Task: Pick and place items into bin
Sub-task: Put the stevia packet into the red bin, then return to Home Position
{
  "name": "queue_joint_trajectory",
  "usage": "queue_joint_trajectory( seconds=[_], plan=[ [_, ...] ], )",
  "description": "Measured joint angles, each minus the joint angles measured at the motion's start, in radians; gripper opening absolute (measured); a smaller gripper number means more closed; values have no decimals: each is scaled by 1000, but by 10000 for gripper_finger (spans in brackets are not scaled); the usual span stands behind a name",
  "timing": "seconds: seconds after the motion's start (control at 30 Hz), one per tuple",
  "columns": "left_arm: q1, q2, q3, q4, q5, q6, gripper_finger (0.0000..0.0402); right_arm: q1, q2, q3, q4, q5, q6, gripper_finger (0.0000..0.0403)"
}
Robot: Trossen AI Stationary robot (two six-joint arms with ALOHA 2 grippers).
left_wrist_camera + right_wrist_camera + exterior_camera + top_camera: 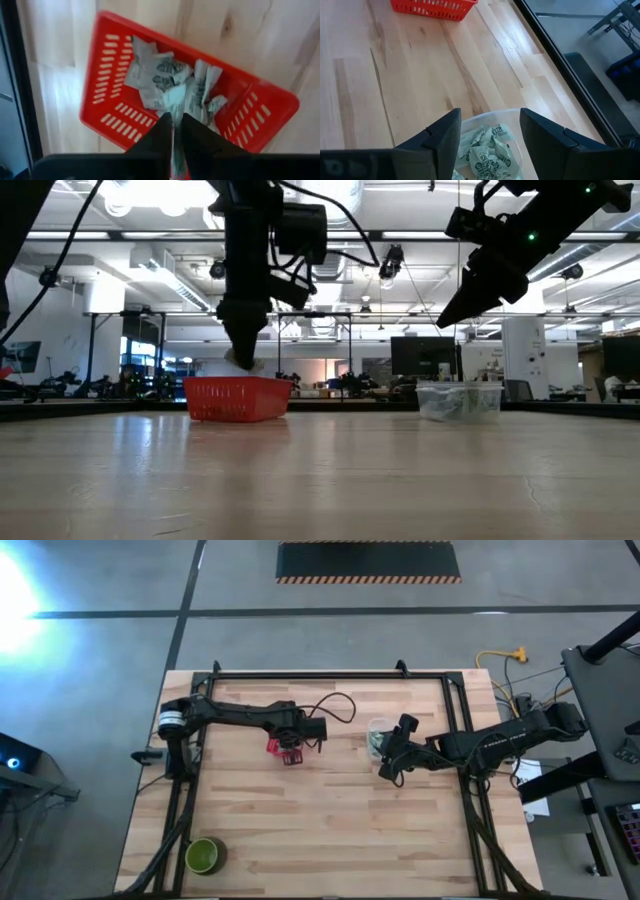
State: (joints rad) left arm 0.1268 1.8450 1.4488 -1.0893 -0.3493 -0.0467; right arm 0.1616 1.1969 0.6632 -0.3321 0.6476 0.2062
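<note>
Two dark robot arms worked over a pale wood tabletop (320, 810). The left end effector (173, 131) hung just above a red basket (115, 75), left of centre. Its fingers were nearly closed, pinching one pale green-and-white packet (176, 150) betw. them. Judging by that position, the packet was held there to be let go into the basket, which served as the bin. Several more packets (165, 80) already lay crumpled inside it, heaped toward the middle.

The right end effector (490, 131) hovered over a clear plastic tub (530, 162), right of centre and well apart from the basket. Its fingers were partly open w/ nothing in them, lined up either side of the loose packets in the tub (487, 150). It looked ready to drop down for a pick.

A round green bowl (204, 856) sat alone at the near left corner, far from both arms and apparently not part of the job. The task seemed partly done, since packets remained in the tub.
</note>
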Motion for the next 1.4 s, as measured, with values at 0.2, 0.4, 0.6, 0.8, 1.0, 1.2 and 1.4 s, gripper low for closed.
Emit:
queue_joint_trajectory(
  seconds=[0.2, 0.4, 0.6, 0.8, 1.0, 1.2, 1.4],
  plan=[
    [0, 0, -36, 13, -37, 0, 86, 0, 0, 0, 0, 0, 0, 194],
    [0, -6, -27, 16, -53, 9, 130, 0, 0, 0, 37, 2, -11, 194],
    [-12, -88, -3, 18, -53, 7, 134, 0, 0, 0, 106, 7, -87, 194],
    [-63, -283, -45, 47, -72, 4, 134, 0, -8, 1, 106, 8, -120, 194],
    [-137, -619, -281, 396, -79, 43, 134, 16, -73, -12, 137, 9, -117, 194],
    [-185, -975, -619, 727, -51, 58, 135, 87, -197, -71, 255, 2, -162, 194],
    [-189, -1268, -880, 924, 8, 55, 135, 167, -379, -186, 405, -4, -220, 194]
  ],
)
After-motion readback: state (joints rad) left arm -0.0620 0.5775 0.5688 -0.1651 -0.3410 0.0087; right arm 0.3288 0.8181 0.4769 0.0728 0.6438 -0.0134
